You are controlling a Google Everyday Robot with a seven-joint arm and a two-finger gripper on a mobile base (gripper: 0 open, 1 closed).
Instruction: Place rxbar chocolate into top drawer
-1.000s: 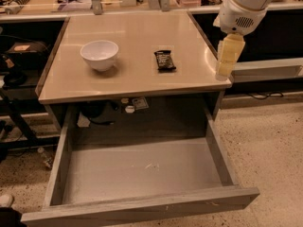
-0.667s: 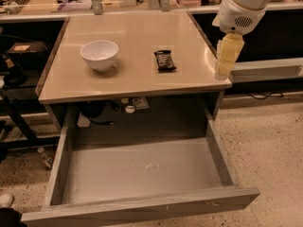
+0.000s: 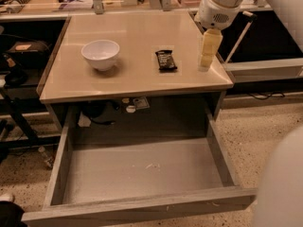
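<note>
One rxbar chocolate [image 3: 166, 60] lies ungrasped mid-way across the table [image 3: 132, 82], the gripper [image 3: 205, 64], spread or pressed together unclear, hangs over the table's right edge, and the top drawer [image 3: 142, 169] gapes below the table's front, ready to receive it.

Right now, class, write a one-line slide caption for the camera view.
Gripper hovers at right edge of counter; rxbar chocolate and white bowl rest on top; top drawer open below.
</note>
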